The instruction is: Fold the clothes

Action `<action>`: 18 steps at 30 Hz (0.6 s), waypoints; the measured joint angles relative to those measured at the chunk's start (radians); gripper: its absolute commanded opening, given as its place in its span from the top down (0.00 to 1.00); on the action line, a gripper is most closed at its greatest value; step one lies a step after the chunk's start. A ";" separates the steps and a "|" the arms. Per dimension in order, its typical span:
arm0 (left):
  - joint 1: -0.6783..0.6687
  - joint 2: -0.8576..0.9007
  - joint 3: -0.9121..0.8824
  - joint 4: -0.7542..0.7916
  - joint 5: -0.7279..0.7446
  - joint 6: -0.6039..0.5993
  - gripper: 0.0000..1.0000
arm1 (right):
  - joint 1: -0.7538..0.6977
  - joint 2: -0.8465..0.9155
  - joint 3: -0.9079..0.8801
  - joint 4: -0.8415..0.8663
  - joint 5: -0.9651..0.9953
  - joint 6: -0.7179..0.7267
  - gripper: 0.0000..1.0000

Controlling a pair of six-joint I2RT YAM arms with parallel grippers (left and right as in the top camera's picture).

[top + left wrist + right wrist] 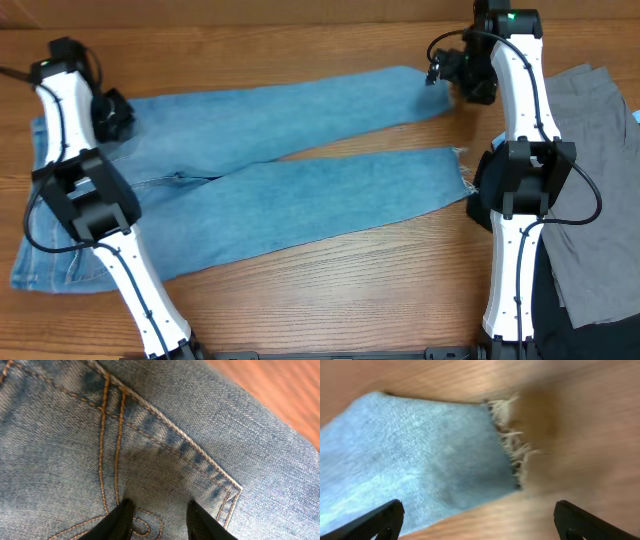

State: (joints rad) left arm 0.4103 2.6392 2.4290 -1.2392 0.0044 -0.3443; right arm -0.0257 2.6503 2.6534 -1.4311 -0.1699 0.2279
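- Left gripper (157,516), nearest in its own view: the two black tips stand a little apart right over a back pocket (165,470) of the jeans (300,170). The denim between them lies flat, with nothing pinched that I can see (released, I'd say, though very close to the cloth).
- Risk there: if it closes on that spot it may catch only the pocket layer or one skin of the seat. The waist would then bunch and drag instead of lifting clean.
- The jeans lie spread on the table (350,290), waist at the left and legs splayed in a V toward the right. No fold has been made yet.
- With the legs apart like that, a fold started from this lie could come out crooked, with the near leg left behind.
- Right gripper (477,515): jaws wide apart and empty, hanging over the frayed hem (512,445) of the far leg.
- Risk there: it could close on loose threads alone, which would slip out, or come down on bare wood just past the edge.
- If one side pulls before the other has a hold, the cloth will skew.
- Grey garment (590,150) and black garment (600,342) lie at the far right. A wide swing on that side could snag them.
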 measured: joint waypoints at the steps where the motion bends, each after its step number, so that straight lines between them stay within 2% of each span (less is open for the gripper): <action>1: 0.010 0.000 0.000 0.001 -0.003 0.000 0.53 | 0.002 0.000 0.000 0.031 -0.015 -0.002 0.00; 2: 0.016 0.000 0.000 0.003 -0.007 0.000 0.51 | 0.003 0.000 0.000 0.057 -0.026 -0.004 0.00; 4: 0.018 0.001 0.000 0.006 -0.014 0.001 0.40 | 0.009 0.000 0.000 0.108 -0.048 -0.008 0.03; 5: 0.018 0.001 0.000 0.008 -0.016 0.002 0.32 | 0.013 0.000 0.000 0.132 -0.061 -0.011 0.09; 6: 0.014 0.001 0.001 0.012 -0.016 -0.003 0.31 | 0.019 0.000 0.000 0.177 -0.080 -0.013 0.26; 8: 0.008 0.002 0.002 0.016 -0.020 0.000 0.30 | 0.027 0.000 -0.001 0.222 -0.098 -0.018 0.37; 9: 0.006 0.002 0.002 0.016 -0.021 0.000 0.29 | 0.034 0.000 -0.003 0.256 -0.111 -0.018 0.37; 11: 0.006 0.002 0.002 0.016 -0.017 0.000 0.03 | 0.050 0.000 -0.013 0.314 -0.122 -0.018 0.40; 14: 0.002 0.002 0.005 0.017 -0.006 0.004 0.00 | 0.084 0.000 -0.053 0.375 -0.117 -0.004 0.59; 16: 0.002 0.002 0.006 0.018 -0.005 0.004 0.00 | 0.105 0.000 -0.090 0.397 -0.106 0.006 0.68; 18: 0.002 0.002 0.006 0.018 -0.004 0.004 0.00 | 0.124 0.000 -0.128 0.401 -0.082 0.021 0.72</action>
State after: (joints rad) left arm 0.4122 2.6411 2.4348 -1.2217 0.0006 -0.3401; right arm 0.0982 2.6499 2.5252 -1.0302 -0.2520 0.2489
